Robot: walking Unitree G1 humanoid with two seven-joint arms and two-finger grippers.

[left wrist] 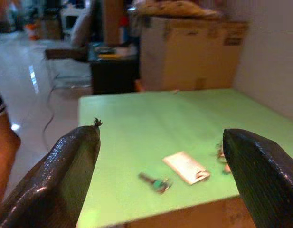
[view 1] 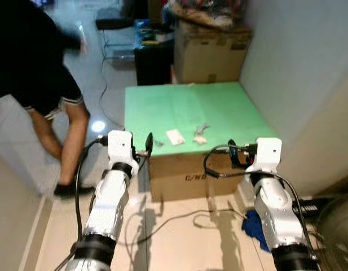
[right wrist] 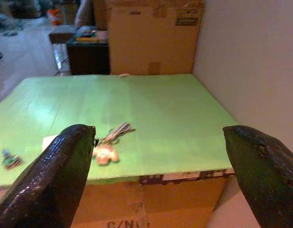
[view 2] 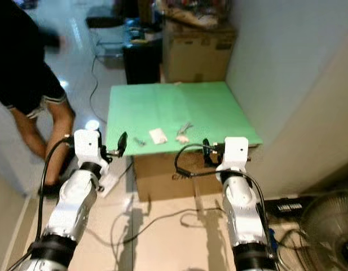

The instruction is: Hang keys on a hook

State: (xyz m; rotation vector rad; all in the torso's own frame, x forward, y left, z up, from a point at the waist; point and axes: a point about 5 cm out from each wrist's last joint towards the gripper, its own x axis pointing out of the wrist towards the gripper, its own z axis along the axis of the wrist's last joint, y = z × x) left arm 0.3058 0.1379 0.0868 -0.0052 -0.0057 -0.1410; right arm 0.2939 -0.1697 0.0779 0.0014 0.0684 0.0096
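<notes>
A bunch of keys (right wrist: 114, 134) with a small pale charm (right wrist: 104, 153) lies near the front edge of a green board (view 1: 219, 107) that tops a cardboard box (view 1: 185, 178). Left of the keys lies a small white rectangular piece (left wrist: 185, 167). Further left is a little key-like item with a green part (left wrist: 155, 183). My left gripper (left wrist: 161, 130) is open, held just short of the board's front left corner. Short of the front right corner, my right gripper (right wrist: 159, 129) is open too. Neither touches anything.
A person (view 1: 44, 84) in dark clothes stands on the left, close to my left arm. A large cardboard box (view 1: 210, 53) and dark furniture (view 1: 154, 62) stand behind the board. A wall runs along the right. Cables (view 1: 179, 217), a blue cloth (view 1: 254, 223) and a fan (view 2: 331, 226) are on the floor.
</notes>
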